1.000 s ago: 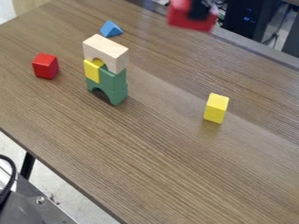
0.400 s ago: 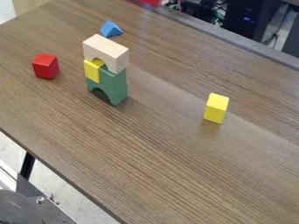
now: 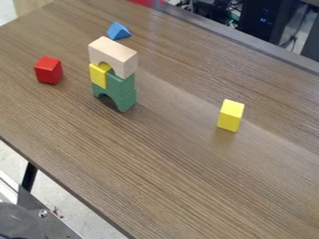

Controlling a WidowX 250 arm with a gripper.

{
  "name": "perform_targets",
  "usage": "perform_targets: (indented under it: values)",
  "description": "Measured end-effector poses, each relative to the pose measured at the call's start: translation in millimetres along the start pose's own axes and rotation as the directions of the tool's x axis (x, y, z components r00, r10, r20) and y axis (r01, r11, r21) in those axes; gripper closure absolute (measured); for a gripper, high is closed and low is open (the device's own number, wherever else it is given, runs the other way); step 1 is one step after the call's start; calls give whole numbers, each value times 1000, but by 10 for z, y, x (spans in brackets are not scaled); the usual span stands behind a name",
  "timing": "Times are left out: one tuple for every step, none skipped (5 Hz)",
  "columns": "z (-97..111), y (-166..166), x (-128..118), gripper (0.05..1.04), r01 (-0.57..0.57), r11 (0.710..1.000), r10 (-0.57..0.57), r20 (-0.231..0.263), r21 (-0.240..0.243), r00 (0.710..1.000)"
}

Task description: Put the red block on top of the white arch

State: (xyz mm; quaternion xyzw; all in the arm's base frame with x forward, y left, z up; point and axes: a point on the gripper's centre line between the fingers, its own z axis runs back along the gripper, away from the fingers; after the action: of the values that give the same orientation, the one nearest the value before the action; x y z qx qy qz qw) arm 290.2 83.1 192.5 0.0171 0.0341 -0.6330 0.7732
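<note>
The red block (image 3: 48,71) sits upright on the table at the left, apart from the stack. The white arch (image 3: 114,55), a pale cream piece, lies across the top of the stack with its opening facing down. Under it are a yellow block (image 3: 99,75) and a green block (image 3: 121,84) side by side, on a green arch (image 3: 126,101). The top of the white arch is bare.
A blue triangular block (image 3: 118,31) lies behind the stack. A yellow block stands on the table (image 3: 187,172) at the right. A blurred red shape (image 3: 147,2) is cut off by the top edge. Dark equipment stands beyond the table's back edge.
The red shape with a black part at the top has moved left and up, mostly out of view. The blocks have not moved.
</note>
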Motion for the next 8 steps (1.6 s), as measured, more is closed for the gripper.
perform_targets:
  values:
    - [-58,-63,-56,535,65,998,-65,-47,14,997]
    - [-131,-98,-68,535,159,987,-158,-34,7,987]
    - [-184,-145,-90,535,213,977,-213,7,-10,977]
    - [-219,-210,-167,535,229,973,-227,58,-28,972]
    - [-257,-215,-233,535,217,976,-214,67,-33,974]
    - [-323,-236,-300,535,212,976,-207,82,-46,975]
    - [-425,-232,-256,535,224,973,-217,111,-52,970]
    - [-498,-212,-212,535,240,968,-232,116,-67,966]
